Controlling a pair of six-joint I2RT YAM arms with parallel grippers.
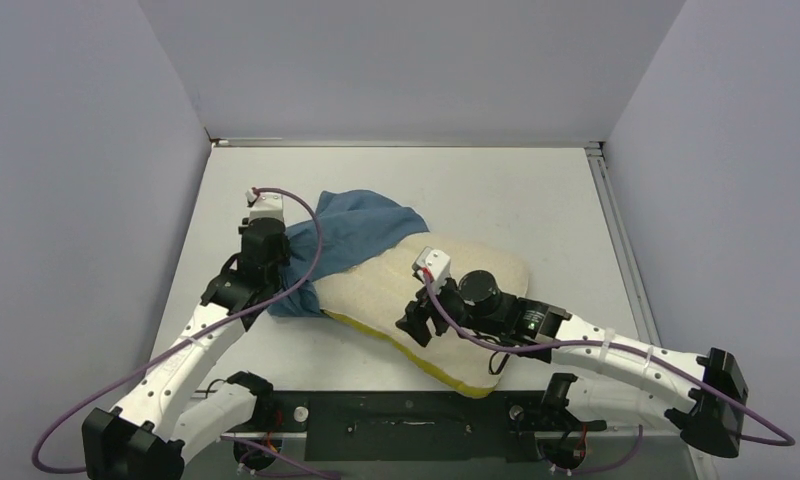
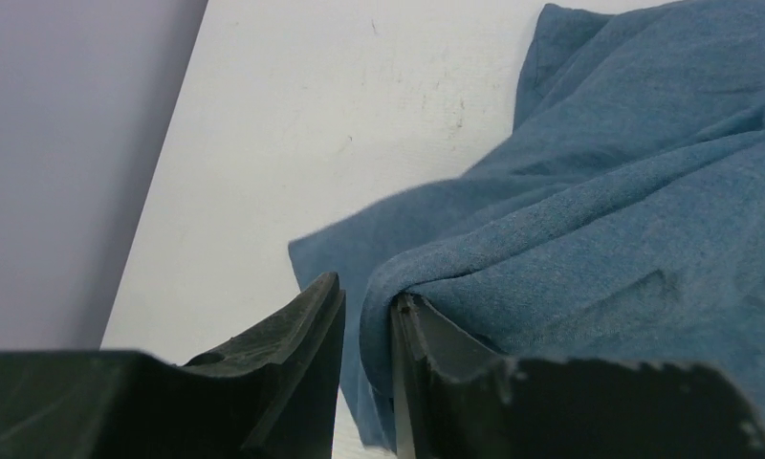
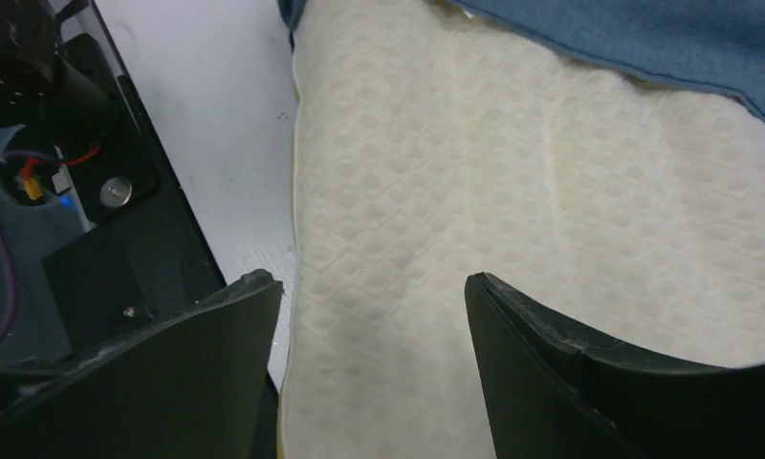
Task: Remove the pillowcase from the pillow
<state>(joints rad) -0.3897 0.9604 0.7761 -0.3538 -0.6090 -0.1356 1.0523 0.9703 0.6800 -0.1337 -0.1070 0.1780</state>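
Observation:
The cream quilted pillow [image 1: 476, 275] with a mustard-yellow edge lies slanted across the middle of the table. The slate-blue pillowcase [image 1: 361, 230] is bunched over its far-left end and onto the table. My left gripper [image 1: 276, 252] is at the cloth's left edge. In the left wrist view it [image 2: 369, 306] is shut on a fold of the pillowcase [image 2: 627, 210]. My right gripper [image 1: 422, 325] hovers over the pillow's middle. In the right wrist view it [image 3: 374, 287] is open and empty above the pillow [image 3: 513, 191], with the pillowcase hem [image 3: 666, 38] at the top.
The white table [image 1: 516, 190] is closed in by grey-violet walls at the left, back and right. A metal rail [image 1: 616, 240] runs along its right edge. The black mounting plate [image 1: 406, 425] lies at the near edge and also shows in the right wrist view [image 3: 92, 249].

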